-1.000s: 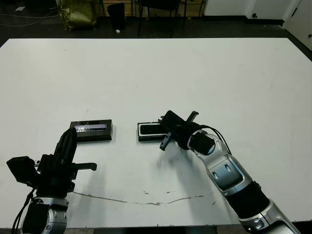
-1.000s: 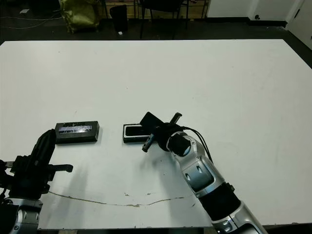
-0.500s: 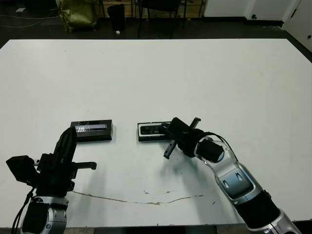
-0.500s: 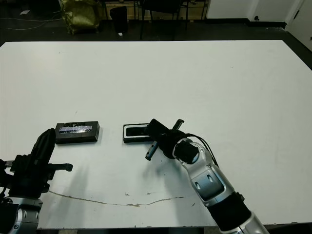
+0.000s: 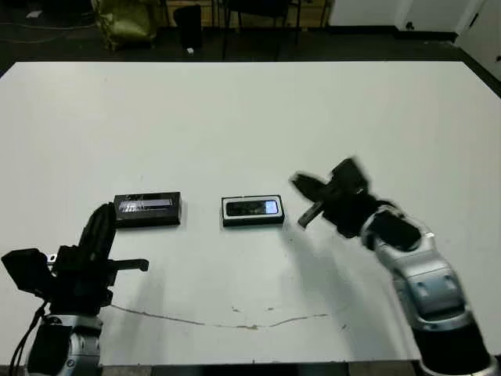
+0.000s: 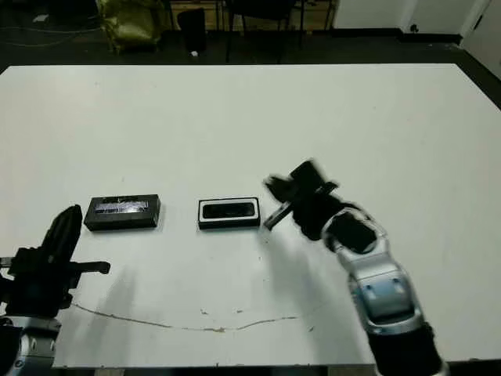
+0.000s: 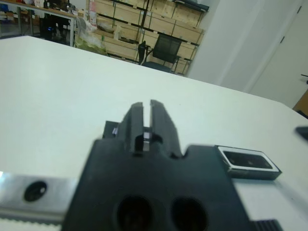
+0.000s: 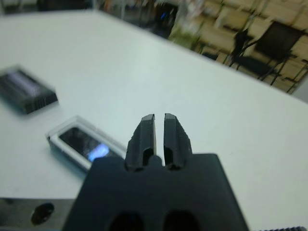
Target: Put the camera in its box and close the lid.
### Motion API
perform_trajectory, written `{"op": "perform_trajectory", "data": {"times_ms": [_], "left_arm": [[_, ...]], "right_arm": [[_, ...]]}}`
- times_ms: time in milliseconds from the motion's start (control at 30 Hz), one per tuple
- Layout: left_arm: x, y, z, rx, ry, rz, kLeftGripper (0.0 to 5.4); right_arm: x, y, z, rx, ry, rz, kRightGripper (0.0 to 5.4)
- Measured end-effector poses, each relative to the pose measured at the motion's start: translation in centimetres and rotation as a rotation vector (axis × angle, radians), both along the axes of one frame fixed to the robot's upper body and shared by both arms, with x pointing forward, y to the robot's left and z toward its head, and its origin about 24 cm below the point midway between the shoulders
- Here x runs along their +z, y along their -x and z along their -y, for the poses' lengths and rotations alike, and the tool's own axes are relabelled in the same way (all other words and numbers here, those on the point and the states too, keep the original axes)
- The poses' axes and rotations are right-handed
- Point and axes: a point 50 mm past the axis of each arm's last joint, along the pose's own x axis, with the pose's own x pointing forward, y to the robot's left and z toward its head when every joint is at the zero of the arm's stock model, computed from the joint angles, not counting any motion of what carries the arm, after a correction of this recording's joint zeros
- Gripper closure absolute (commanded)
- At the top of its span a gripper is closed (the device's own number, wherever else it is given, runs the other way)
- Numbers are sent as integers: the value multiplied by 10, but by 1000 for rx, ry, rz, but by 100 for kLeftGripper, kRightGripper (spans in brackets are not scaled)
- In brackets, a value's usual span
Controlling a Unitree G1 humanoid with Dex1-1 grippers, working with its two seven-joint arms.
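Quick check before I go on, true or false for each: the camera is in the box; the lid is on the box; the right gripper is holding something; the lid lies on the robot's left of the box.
1. The camera is in the box. True.
2. The lid is on the box. False: it lies on the table, apart from the box.
3. The right gripper holds something. False: its fingers are shut on nothing.
4. The lid lies on the robot's left of the box. True.

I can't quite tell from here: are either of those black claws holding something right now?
No, nothing is held. The right gripper and left gripper have their jaws shut on nothing; the slim black camera lies in its white-lined black box.
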Motion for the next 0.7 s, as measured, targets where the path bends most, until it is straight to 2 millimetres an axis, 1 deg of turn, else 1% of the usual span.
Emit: {"op": "perform_trajectory", "data": {"times_ms": [67, 133, 267, 367, 467, 567, 633, 700], "left_arm": [[7, -3, -4, -9, -52, 14, 540], [16, -6, -10, -21, -114, 32, 540], [39, -16, -24, -73, -235, 34, 540], [63, -31, -40, -174, -406, 9, 540], [89, -52, -56, -289, -557, -34, 539], [111, -72, -71, -416, -661, -89, 503], [123, -84, -76, -525, -726, -159, 459], [131, -93, -77, -638, -772, -225, 411]], "right_arm": [[7, 6, 12, -22, -70, 19, 537], [9, 14, 23, -44, -137, 13, 537], [6, 28, 39, -67, -286, -87, 537], [4, 34, 47, -22, -449, -161, 537], [0, 40, 53, -10, -507, -199, 539], [-7, 46, 59, -27, -523, -233, 540], [-11, 49, 61, -55, -514, -252, 540], [-12, 52, 61, -59, -504, -259, 540]]}}
